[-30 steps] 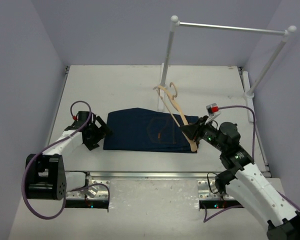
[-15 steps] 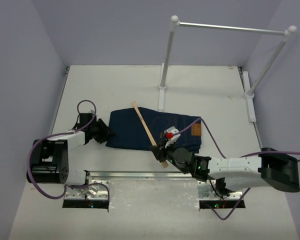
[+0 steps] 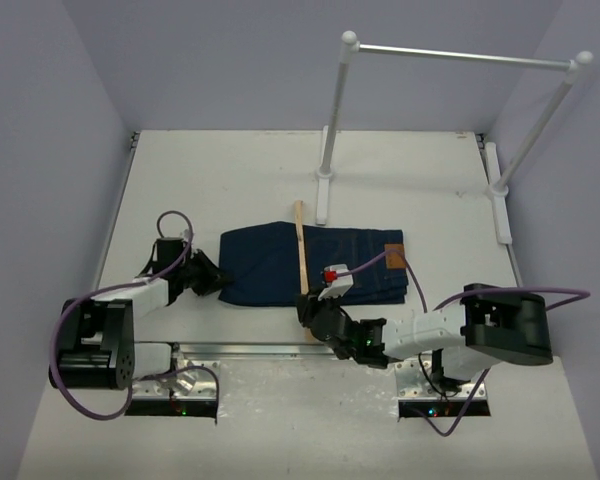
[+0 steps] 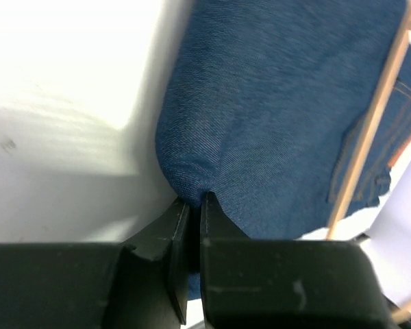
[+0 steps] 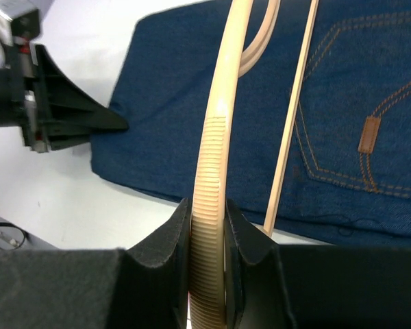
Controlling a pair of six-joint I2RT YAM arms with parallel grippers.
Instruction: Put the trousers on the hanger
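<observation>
Since the earlier frame the hanger has swung straighter across the trousers, and the left claw has closed.

From above, the trousers lie flat on the bench with the hanger on top.

Left wrist: the claw pinches the trousers' folded edge. Denim is soft and fairly heavy and will likely sag, so thick folds suit gripping.

Right wrist: the right claw clamps the hanger's stiff, ribbed arm.

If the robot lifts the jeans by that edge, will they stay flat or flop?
Probably flop: the jeans are soft cloth, bunching where the left pincer pinches their edge. They'd likely sag and drag, since they look folded thick. They seem unlikely to slip, as the denim weave looks rough.
</observation>
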